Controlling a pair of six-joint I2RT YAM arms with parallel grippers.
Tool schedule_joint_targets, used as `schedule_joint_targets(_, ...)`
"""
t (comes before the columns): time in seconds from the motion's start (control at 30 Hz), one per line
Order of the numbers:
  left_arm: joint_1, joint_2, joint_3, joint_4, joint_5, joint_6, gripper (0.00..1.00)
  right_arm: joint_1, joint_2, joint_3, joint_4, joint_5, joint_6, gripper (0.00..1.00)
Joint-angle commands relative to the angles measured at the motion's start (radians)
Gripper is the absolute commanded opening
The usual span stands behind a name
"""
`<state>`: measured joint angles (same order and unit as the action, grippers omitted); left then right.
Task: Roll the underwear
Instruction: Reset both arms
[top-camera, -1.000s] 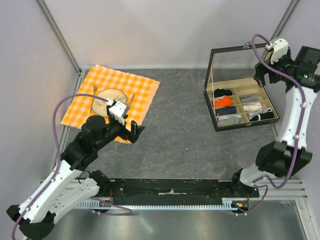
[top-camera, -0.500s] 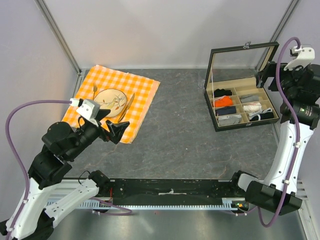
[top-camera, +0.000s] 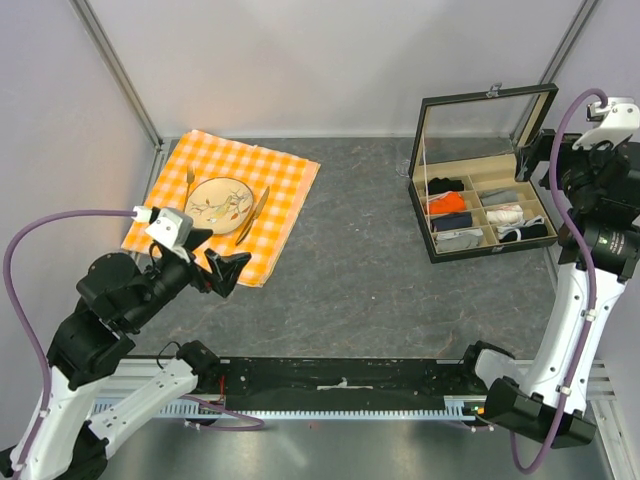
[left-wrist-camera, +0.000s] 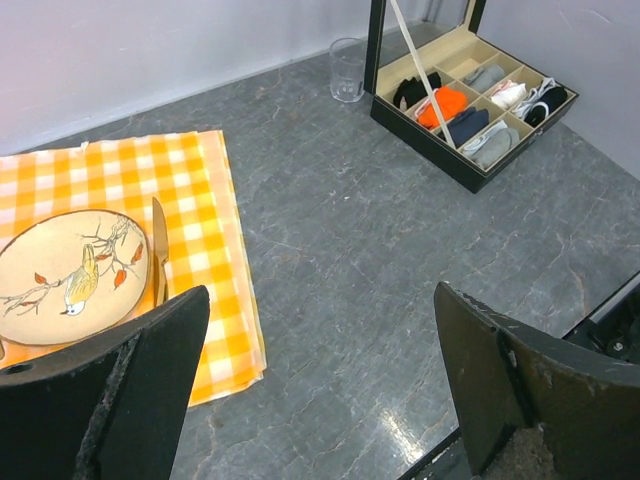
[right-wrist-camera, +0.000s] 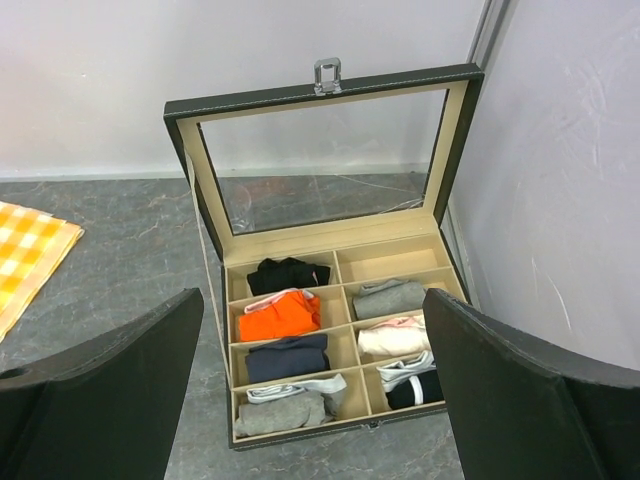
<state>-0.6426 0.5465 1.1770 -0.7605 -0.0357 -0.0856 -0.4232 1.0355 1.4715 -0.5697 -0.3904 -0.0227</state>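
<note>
Right wrist view is showing the open box holding 7 rolled garments across 8 compartments, the grey, white-edged underwear sitting in the near-left one. Left gripper and right gripper are hanging wide open, empty.

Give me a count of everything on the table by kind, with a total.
Rolled garments: 7
Box: 1
Checked cloth: 1
Plate: 1
Knife: 1
Fork: 1
Glass: 1
Total: 13
</note>
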Motion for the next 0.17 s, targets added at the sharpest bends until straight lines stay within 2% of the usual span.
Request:
schedule_joint_targets(0.0,0.004,-0.01,0.016,-0.005,-0.024,-0.042,0.99,-0.003,-0.018,-0.01,0.008,0.019,-0.005,0.98)
schedule_joint_targets(0.13,0.004,-0.011,0.018,-0.003,-0.026,-0.042,0.99,-0.005,-0.028,-0.017,0.011,0.013,-0.008,0.98)
